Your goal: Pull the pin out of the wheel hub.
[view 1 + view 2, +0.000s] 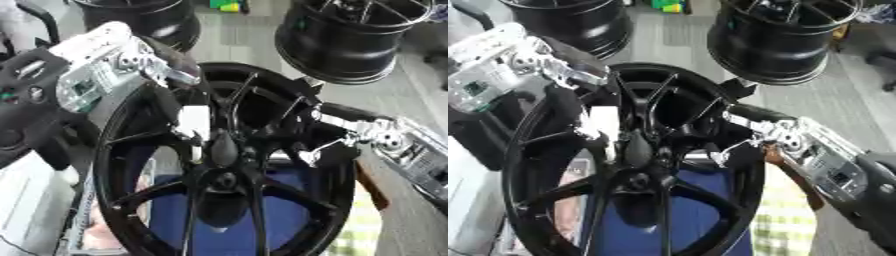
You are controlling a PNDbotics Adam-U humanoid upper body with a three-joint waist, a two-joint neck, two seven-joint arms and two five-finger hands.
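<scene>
Left hand (pixel 179 107) was reaching in from the upper left onto the black wheel hub (pixel 223 165), a white piece against its fingers; can't tell if it was clenched or released. Hub stood centre, near, spokes facing the camera; pin not distinguishable. Right hand (pixel 750 131) sat on the hub's right rim, finger state also unclear.
</scene>
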